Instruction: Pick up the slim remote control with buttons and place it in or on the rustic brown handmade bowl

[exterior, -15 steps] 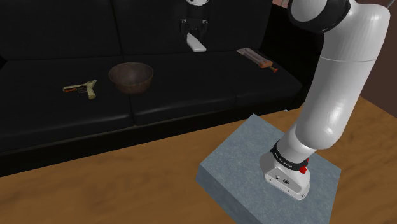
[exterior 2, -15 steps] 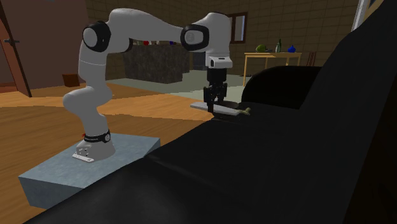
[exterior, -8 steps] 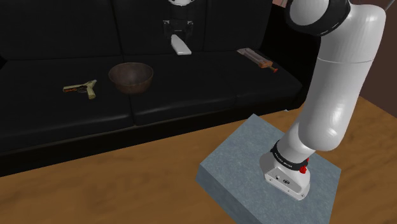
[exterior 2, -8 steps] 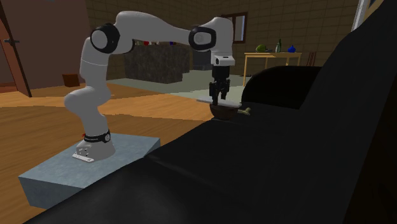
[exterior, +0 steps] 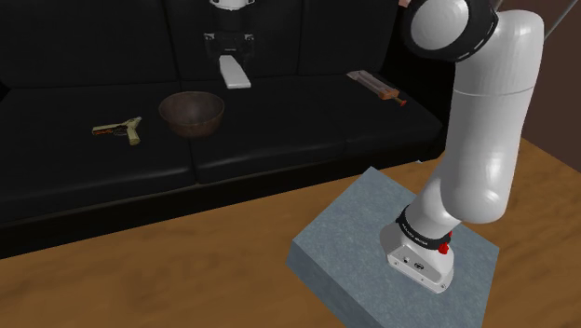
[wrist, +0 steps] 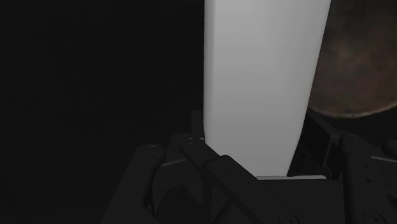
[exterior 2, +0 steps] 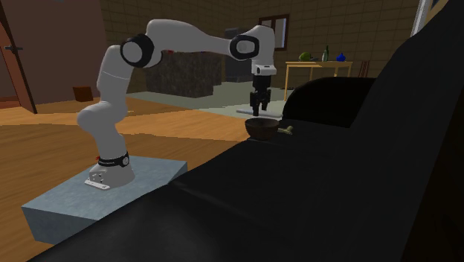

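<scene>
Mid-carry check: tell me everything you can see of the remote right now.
The remote is a slim, plain white slab, slightly tapered, no buttons visible. The black gripper clasps one end; the rest juts out free in the air above the black sofa. Nothing else touches it. The brown bowl sits below, beyond one long edge.

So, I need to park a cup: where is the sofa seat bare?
Bare: the cushion between the brown bowl and the brown stick-like item. Crowded: the bowl's end, with the gun-shaped toy beside it and the gripper holding the white remote above.
</scene>
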